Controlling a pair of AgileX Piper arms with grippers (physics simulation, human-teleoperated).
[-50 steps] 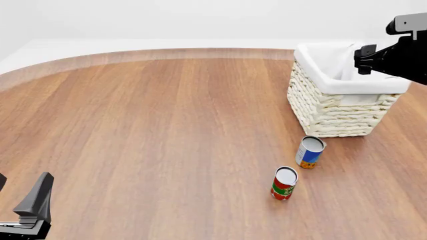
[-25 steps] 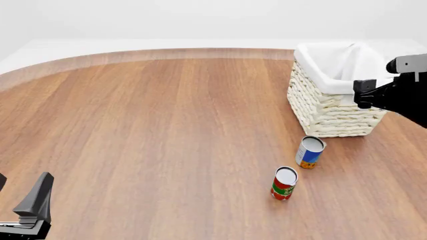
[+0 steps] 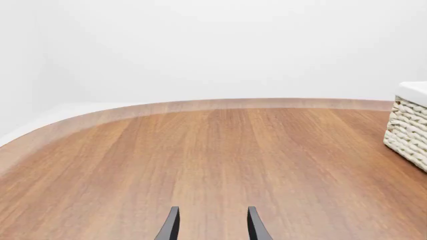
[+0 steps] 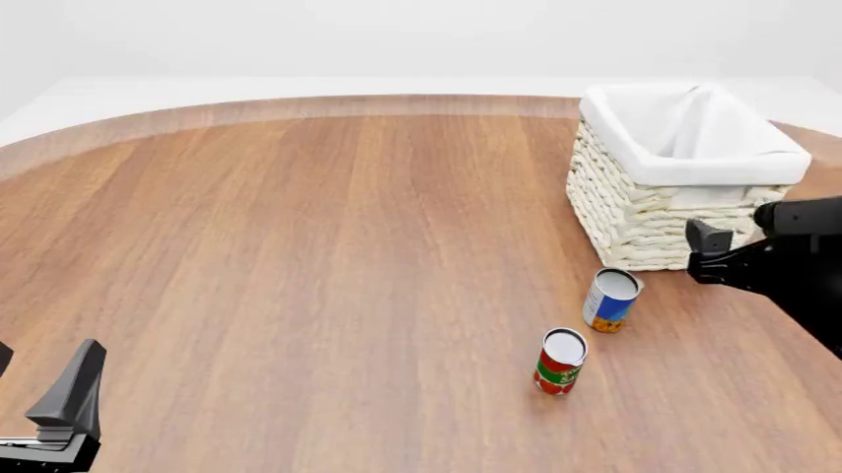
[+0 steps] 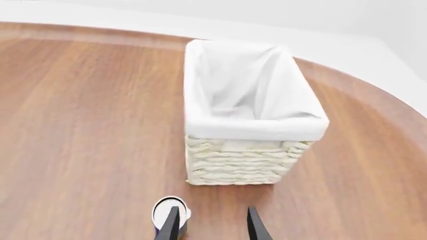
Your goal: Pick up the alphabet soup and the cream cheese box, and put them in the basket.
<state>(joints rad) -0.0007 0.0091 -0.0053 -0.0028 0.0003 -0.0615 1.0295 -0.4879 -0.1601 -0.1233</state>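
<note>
Alphabet soup [image 4: 612,300] upright near basket [image 4: 658,227]; right fingers [image 5: 172,225] spread, left fingers [image 3: 171,226] spread, both empty.

Large squarish cream-white woven basket [image 4: 658,212] stands far right on round wooden surface [image 4: 303,266]. Small white, blue and orange-yellow labelled can [image 4: 610,300] upright just in front of basket. Red and green labelled can [image 4: 561,361] nearer, slightly left of first can.

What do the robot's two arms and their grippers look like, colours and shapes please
Both are matte black with no cables or markings visible. The right arm is blocky and angular with boxy housings. The left gripper and right gripper each show two slim, dark, tapering fingers. In the front view the left gripper's finger looks dark grey and wedge-shaped.
</note>
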